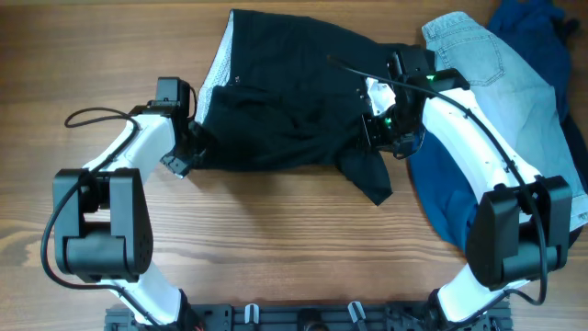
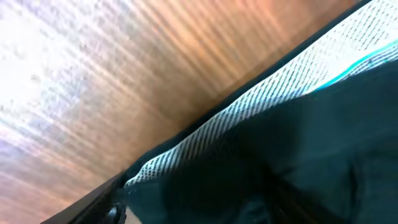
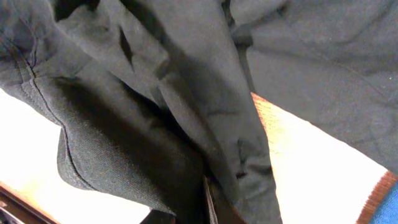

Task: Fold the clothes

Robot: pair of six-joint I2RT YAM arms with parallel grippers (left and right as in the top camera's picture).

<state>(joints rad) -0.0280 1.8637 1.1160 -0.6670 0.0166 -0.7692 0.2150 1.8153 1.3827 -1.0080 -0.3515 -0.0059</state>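
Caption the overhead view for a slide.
Left gripper at the waistband edge of the black shorts, right gripper pinching their other side; denim shorts and a blue garment lie alongside on the table.

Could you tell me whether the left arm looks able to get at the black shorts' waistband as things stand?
Probably yes: the left gripper is beside the black shorts' pale waistband, with nothing between them.

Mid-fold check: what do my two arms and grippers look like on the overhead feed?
Both arms match: white curved links between bulky black joint housings. The left arm has a looping black cable leading to its black left gripper. The right arm has a long black cable along it; the right gripper is black with a white part and green lights.
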